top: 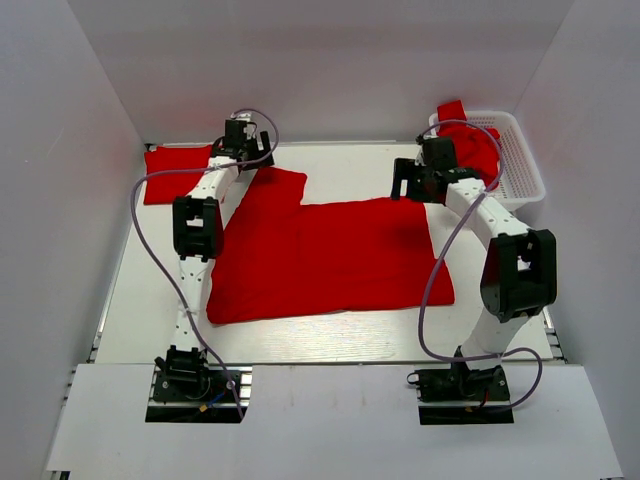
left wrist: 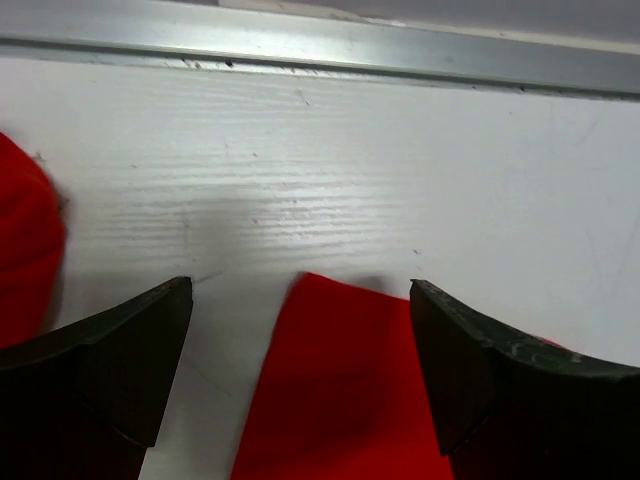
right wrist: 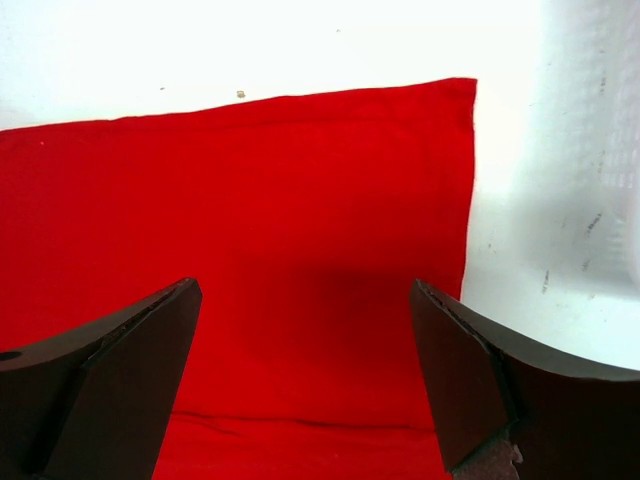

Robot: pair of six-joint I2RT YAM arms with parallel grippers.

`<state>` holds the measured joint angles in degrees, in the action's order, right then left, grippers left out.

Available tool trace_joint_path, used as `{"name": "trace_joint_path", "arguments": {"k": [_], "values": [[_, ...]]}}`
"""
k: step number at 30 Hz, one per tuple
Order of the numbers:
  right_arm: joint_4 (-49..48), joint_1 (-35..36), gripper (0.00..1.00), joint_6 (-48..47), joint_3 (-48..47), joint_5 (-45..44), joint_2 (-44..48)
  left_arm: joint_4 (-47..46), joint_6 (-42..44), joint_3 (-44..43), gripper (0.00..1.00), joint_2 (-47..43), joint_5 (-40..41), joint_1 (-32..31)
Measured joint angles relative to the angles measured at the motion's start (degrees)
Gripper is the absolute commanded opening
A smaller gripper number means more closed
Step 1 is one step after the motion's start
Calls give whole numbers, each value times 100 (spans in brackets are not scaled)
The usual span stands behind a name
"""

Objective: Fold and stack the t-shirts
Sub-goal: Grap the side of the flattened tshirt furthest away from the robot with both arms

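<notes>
Overhead, a spread t-shirt [top: 330,260] lies flat mid-bench [top: 330,345], long axis left to right, its sleeve [top: 272,185] pointing to the far edge. A folded t-shirt [top: 175,172] sits far left; the basket [top: 522,170] holds more. The left arm [top: 200,215] stretches to the sleeve; the right arm [top: 500,240] bends over the far right corner.

Left wrist: left fingers [left wrist: 120,370] wide, empty, sleeve tip between them, cut off below.

Right wrist: right fingers [right wrist: 110,380] wide above the cloth; basket washed out.

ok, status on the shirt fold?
Left gripper open, empty, over sleeve of spread t-shirt. Right gripper open, near its far right corner. Folded t-shirt far left; more in basket. Nothing blocking.
</notes>
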<state>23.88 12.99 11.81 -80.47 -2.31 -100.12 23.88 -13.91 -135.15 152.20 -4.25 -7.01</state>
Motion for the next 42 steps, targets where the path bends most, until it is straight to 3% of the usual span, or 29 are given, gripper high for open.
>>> {"name": "trace_joint_path", "arguments": {"k": [5,12,14,18,19,20,29,42], "values": [[-2,0,90,46,-7,76,-208,-35,356,-44,80,74,656,-142],[-7,0,90,125,-7,101,-232,-4,881,-2,77,92,1025,-376],[-9,0,90,131,-7,101,-232,22,940,-42,67,109,1069,-417],[-9,0,90,153,2,76,-232,48,979,-70,23,127,1058,-457],[-7,0,90,157,2,63,-232,35,999,-52,4,125,1060,-476],[-7,0,90,164,2,46,-232,0,1014,-11,0,111,1047,-494],[33,22,90,498,-190,-485,-514,-297,970,557,0,-190,1141,-535],[304,225,90,1360,-2332,-1624,-2468,-348,758,1209,0,-597,1266,-533]]}}
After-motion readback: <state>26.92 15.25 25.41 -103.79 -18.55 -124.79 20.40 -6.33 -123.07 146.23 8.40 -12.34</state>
